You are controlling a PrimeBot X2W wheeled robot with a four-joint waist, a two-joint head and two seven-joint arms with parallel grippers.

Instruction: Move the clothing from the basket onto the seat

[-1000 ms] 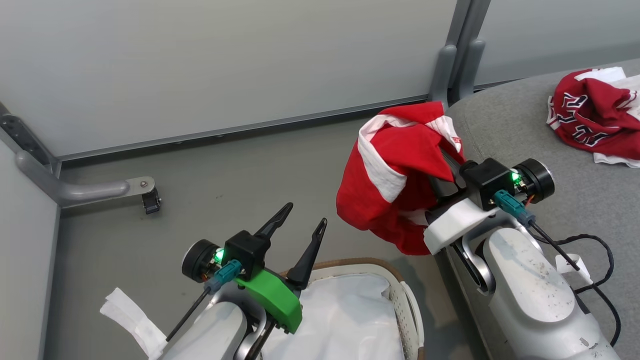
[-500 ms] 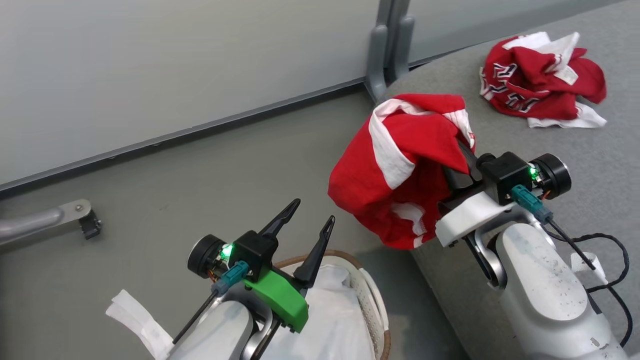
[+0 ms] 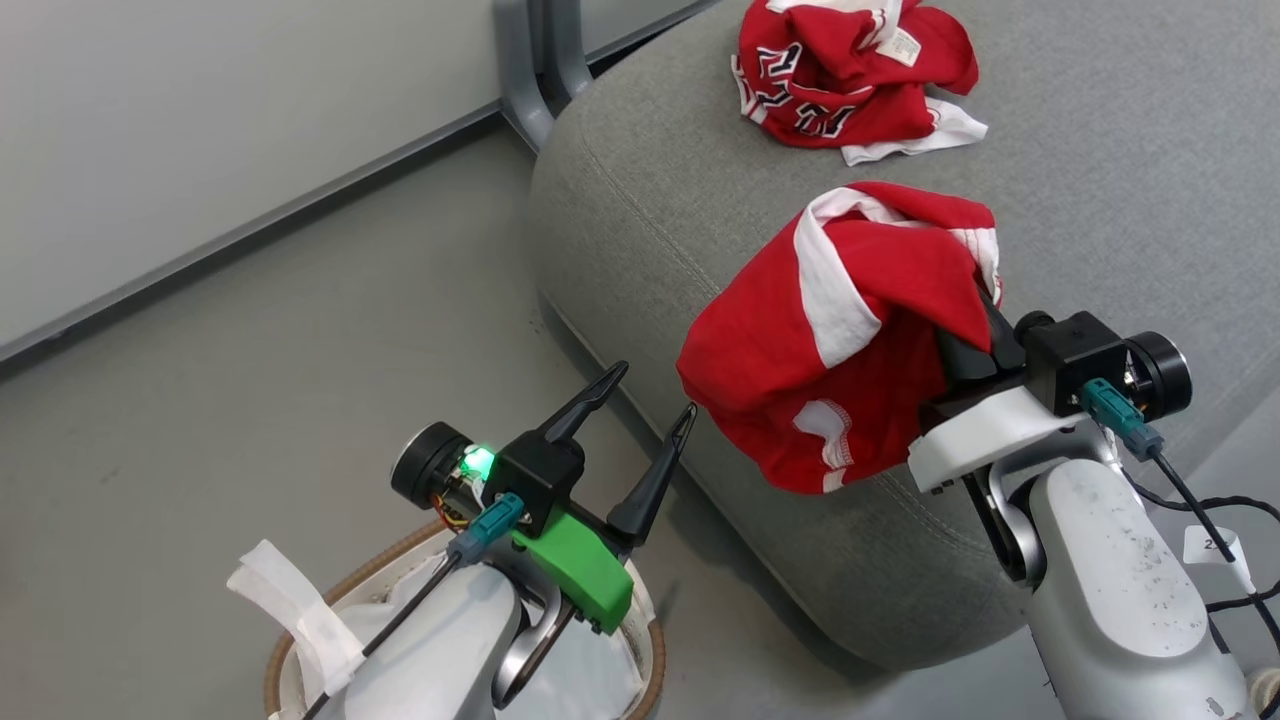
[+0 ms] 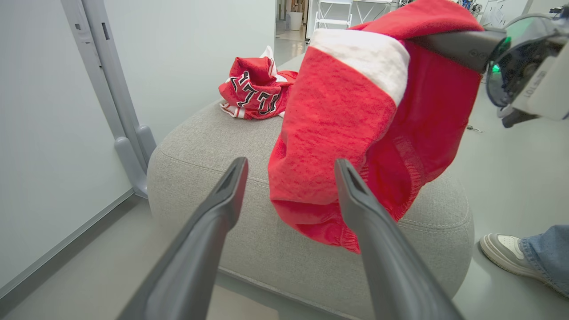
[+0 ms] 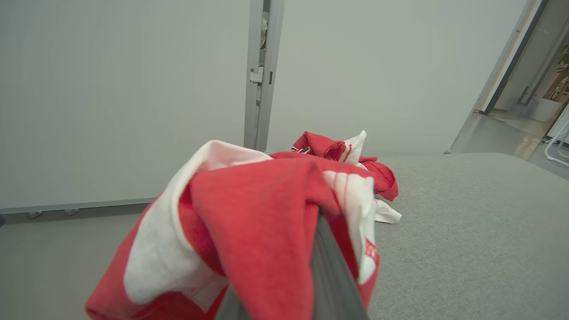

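Where the striped garment (image 3: 820,340) hung: draped over the right gripper (image 3: 970,340), bunched, above the near edge of the seat (image 3: 650,200); whether its lower hem brushed the cushion could not be told.
Right gripper: fingers closed together on the striped garment, their tips buried in the red cloth.
Left gripper (image 3: 657,390): fingers spread wide, nothing between them, raised above the basket (image 3: 655,655) and pointing toward the seat and the hanging garment.
Jersey (image 3: 840,80): lay crumpled on top of the seat, toward its far side, black-and-white lettering showing, well apart from the striped garment.
Seat: large grey cushion with rounded corners, standing on the floor (image 3: 300,350) beside a grey wall post (image 3: 530,60).
Basket: on the floor below the left arm, close to the seat's near corner; brown rim and white liner (image 3: 600,680) visible, most of the inside hidden by the arm.
Person: a pale shoe (image 4: 502,251) and a denim trouser leg (image 4: 546,253) on the floor beside the seat, seen in the left wrist view.
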